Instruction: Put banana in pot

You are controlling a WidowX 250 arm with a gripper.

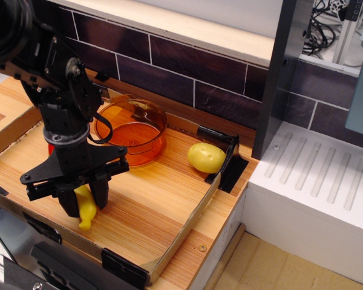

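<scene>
The banana (86, 208) is a small glossy yellow toy lying on the wooden tray floor at the front left. My gripper (85, 198) reaches down over it, its two black fingers closed against the banana's sides. The banana's lower end sticks out below the fingers; its upper part is hidden behind them. The pot (132, 130) is a round translucent orange pot with low walls, standing empty behind and to the right of the gripper, near the back wall.
A rounder yellow potato-like toy (206, 157) lies at the tray's right side by a black corner bracket (228, 158). A cardboard wall (187, 223) edges the tray's front right. A small red thing (51, 147) peeks from behind the arm. A white ridged surface (317, 181) lies to the right.
</scene>
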